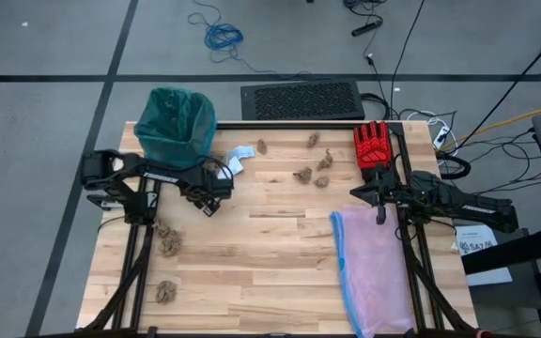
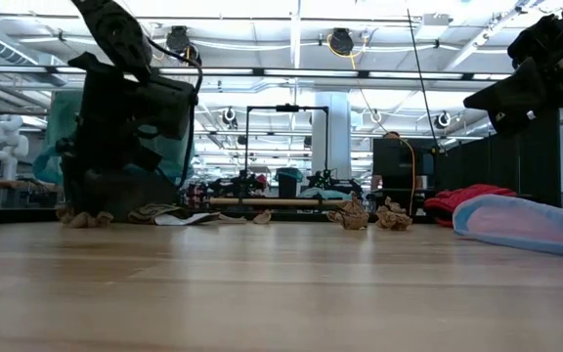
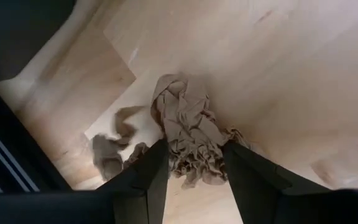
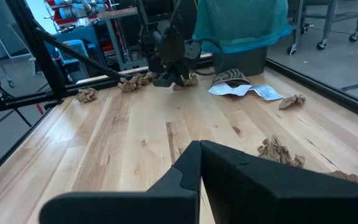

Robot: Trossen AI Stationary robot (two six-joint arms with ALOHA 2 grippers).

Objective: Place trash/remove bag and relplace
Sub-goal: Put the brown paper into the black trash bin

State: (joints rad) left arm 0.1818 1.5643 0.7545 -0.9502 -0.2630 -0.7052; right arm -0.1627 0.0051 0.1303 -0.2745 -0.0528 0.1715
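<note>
Pale wood planks form the desk [image 1: 280, 244]; the teal-green bag [image 1: 175, 122] lines a bin at its far left corner. The left gripper [image 1: 212, 199] sits low just in front of the bin, fingers [image 3: 143, 180] apart with a brown paper wad [image 3: 188, 140] between them, not yet clamped. Close squarely on the wad's bulk, lift clear, then release above the bag's mouth. Other wads [image 1: 310, 175] lie scattered on the desk. The right gripper [image 1: 380, 216] waits, fingers together, beside the pink bag [image 1: 369, 268].
</note>
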